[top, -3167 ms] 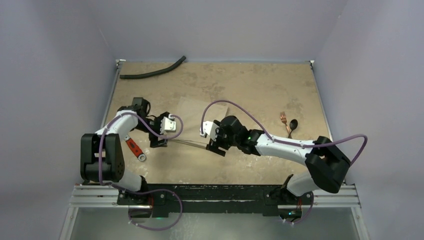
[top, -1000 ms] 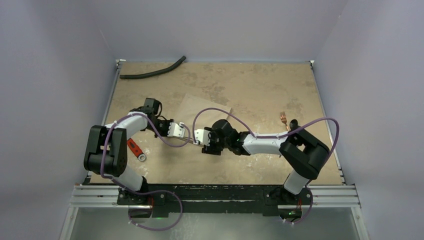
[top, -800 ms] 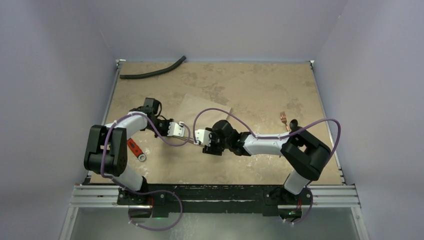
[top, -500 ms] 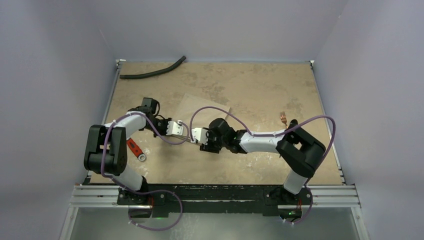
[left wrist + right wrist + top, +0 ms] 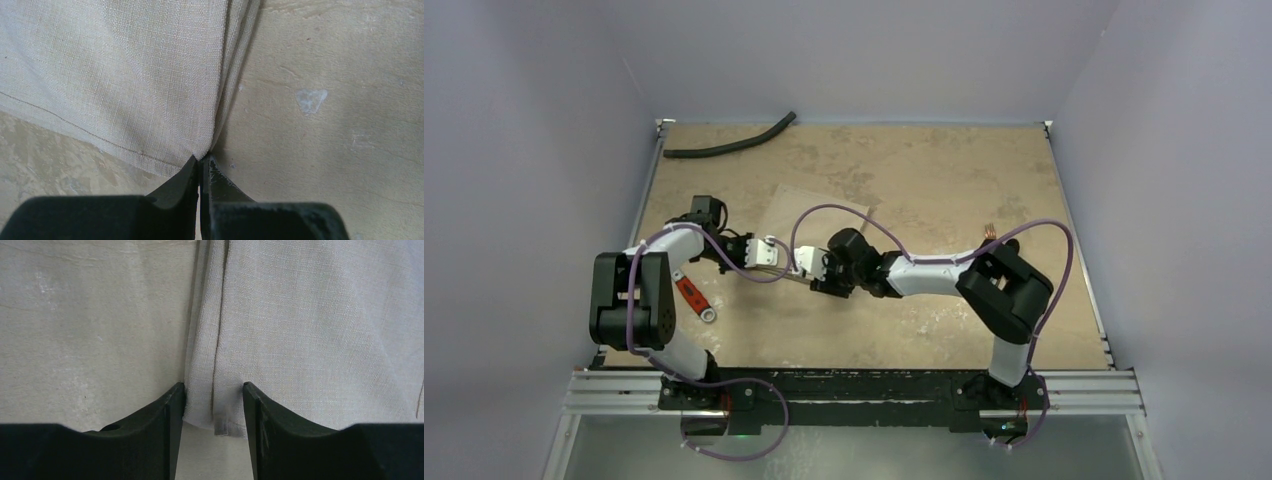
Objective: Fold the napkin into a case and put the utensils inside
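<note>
The beige napkin [image 5: 809,212] lies folded on the tabletop, and its near folded end rises between the two grippers. My left gripper [image 5: 782,268] is shut on a corner of the napkin [image 5: 125,75], pinched at the very tips [image 5: 202,160]. My right gripper [image 5: 810,282] faces it from the right. In the right wrist view its jaws [image 5: 214,405] stand apart, and the layered edge of the napkin [image 5: 310,320] hangs between them against the left finger. Only the tines of the copper fork [image 5: 990,231] show behind the right elbow. The spoon is partly hidden.
A long black hose [image 5: 729,142] lies at the table's far left corner. A red-handled tool [image 5: 692,298] rests by the left arm near the left edge. The right arm stretches across the table's middle from the right.
Both grippers have shifted left and the napkin's near end has come with them. The right jaws have narrowed around the folded edge. The left stays shut.
</note>
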`<state>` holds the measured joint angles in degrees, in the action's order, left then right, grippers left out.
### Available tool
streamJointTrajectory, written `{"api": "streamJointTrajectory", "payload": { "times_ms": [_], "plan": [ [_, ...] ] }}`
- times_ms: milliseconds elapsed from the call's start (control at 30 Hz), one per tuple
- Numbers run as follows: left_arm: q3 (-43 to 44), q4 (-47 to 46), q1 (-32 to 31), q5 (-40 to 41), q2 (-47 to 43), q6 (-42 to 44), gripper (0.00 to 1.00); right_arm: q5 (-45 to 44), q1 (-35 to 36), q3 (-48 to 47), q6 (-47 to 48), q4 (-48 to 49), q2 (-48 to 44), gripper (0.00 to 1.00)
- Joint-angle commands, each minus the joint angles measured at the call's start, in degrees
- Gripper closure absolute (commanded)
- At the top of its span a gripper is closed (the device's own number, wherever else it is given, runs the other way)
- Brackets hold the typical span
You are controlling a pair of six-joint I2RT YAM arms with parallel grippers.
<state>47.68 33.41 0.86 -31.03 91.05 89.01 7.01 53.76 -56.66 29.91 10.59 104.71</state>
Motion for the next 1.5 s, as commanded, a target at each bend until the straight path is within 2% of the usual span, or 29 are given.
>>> {"api": "streamJointTrajectory", "payload": {
  "times_ms": [0,133,200,333,433,500,700,967,1300,1467],
  "plan": [
    [-2.4,3.3,0.6,2.7,1.0,0.9,1.0,-1.6,0.3,0.1,0.2,-6.8,2.7,0.49],
    [-2.9,2.3,0.7,4.1,0.8,1.1,1.0,-1.5,0.2,-1.1,0.4,-7.6,3.9,0.48],
    [-2.5,2.0,0.9,3.9,0.4,0.6,1.0,-0.3,0.2,-2.1,0.1,-8.9,4.9,0.51],
    [-1.4,2.0,1.7,3.6,0.5,0.1,1.0,2.7,0.2,-3.2,-1.7,-10.5,5.8,0.68],
    [-0.6,2.3,2.6,2.9,1.0,-0.4,1.0,3.7,0.2,-3.6,-4.5,-12.3,5.7,0.91],
    [-0.1,2.3,3.1,2.4,1.1,-0.8,1.0,3.3,0.2,-3.2,-6.8,-11.5,5.0,1.0],
    [2.4,4.6,4.0,0.9,0.9,-2.3,1.0,2.6,0.1,-0.7,-9.9,-8.0,2.2,1.0],
    [9.6,14.1,4.1,-3.0,-2.8,-4.7,1.0,-2.5,-0.7,0.5,-16.6,-1.3,-6.6,1.0],
    [12.8,24.8,4.1,-4.7,-12.4,-4.1,1.0,-4.0,-2.4,0.4,-23.8,-2.3,-18.0,1.0],
    [14.4,33.6,4.0,-5.2,-16.4,-3.3,1.0,-5.0,-1.5,2.8,-25.3,-5.2,-22.0,1.0]
  ]
}}
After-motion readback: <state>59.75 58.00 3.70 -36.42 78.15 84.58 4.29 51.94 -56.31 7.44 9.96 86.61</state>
